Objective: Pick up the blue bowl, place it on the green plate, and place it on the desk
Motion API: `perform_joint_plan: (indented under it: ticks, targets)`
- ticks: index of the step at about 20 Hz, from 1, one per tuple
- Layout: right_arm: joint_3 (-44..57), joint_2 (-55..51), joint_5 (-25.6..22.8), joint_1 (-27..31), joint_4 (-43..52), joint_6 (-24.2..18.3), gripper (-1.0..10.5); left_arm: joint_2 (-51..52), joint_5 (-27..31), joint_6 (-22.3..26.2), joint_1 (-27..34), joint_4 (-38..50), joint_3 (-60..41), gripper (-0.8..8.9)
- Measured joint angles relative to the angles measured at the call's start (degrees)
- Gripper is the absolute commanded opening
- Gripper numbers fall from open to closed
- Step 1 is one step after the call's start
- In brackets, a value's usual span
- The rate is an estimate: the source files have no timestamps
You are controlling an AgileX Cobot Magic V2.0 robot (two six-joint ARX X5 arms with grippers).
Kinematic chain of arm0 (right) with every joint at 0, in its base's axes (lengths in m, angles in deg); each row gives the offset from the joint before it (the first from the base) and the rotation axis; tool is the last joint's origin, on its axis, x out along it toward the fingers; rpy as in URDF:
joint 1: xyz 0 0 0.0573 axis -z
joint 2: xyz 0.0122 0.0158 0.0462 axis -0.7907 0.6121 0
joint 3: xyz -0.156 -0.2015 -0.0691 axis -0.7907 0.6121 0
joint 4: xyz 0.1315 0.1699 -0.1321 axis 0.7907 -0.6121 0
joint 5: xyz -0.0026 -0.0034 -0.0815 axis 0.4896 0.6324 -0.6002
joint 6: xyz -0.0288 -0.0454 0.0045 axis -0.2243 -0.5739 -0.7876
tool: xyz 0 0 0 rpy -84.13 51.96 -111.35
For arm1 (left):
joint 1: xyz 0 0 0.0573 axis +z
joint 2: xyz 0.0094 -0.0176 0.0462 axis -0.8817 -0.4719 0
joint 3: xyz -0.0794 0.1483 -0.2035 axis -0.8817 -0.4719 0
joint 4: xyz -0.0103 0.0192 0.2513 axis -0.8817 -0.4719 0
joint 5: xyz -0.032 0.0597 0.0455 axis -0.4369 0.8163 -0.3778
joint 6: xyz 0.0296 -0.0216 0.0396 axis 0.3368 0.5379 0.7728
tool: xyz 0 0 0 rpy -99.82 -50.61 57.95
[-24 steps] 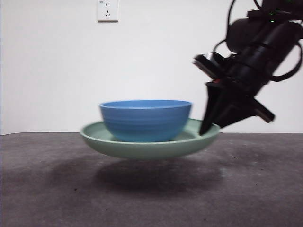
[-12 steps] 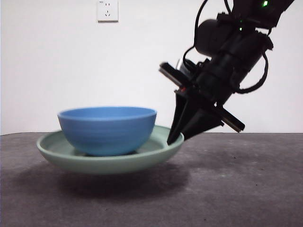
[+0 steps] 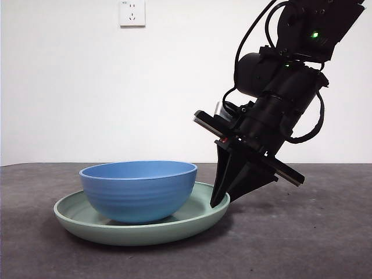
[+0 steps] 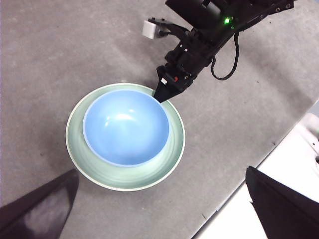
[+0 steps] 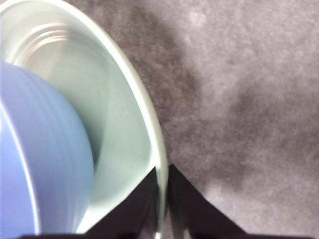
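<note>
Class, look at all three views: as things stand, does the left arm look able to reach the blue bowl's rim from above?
Probably yes. The blue bowl sits open-topped in the green plate, and the right gripper pinches only the plate's far rim, leaving the rest uncovered.

A plain white wall [image 3: 87,87] carries what looks like a socket [image 3: 132,12].

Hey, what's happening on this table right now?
The right gripper is shut on the rim of the green plate, with the blue bowl sitting in the plate. The plate looks to be resting on the desk, or very nearly so. The left arm waits high above, its gripper open and holding nothing.
</note>
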Motion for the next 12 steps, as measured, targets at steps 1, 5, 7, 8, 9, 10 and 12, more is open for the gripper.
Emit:
perform_joint_plan:
  ticks: [1,5,7,8,9,10,12]
  targets:
    - [0.0,0.0,-0.31,0.0,-0.2,-0.09,0.7,0.0,0.0,0.0,0.0,-0.15,0.0,6.25]
    - [-0.46,-0.2,-3.72,-0.17,-1.18,-1.44,3.0,0.0,0.0,-0.13,0.0,-0.24,0.0,6.25]
    - [-0.59,-0.79,-5.29,-0.26,-1.53,-2.78,3.3,0.0,0.0,-0.13,0.0,-0.33,0.0,6.25]
    - [-0.81,-1.16,-6.95,-0.11,-2.45,-3.43,3.5,0.0,0.02,-0.13,0.0,-0.35,0.0,6.25]
    - [-0.92,-1.7,-9.29,0.28,-3.76,-4.09,3.5,0.0,0.0,-0.13,0.0,-0.35,0.0,6.25]
    - [-1.05,-2.21,-11.85,0.66,-5.55,-4.7,3.9,0.0,0.0,-0.13,0.0,-0.35,0.0,6.25]
    - [-1.09,-4.09,-18.58,1.29,-9.84,-6.29,4.7,0.0,0.0,-0.13,0.0,-0.5,0.0,6.25]
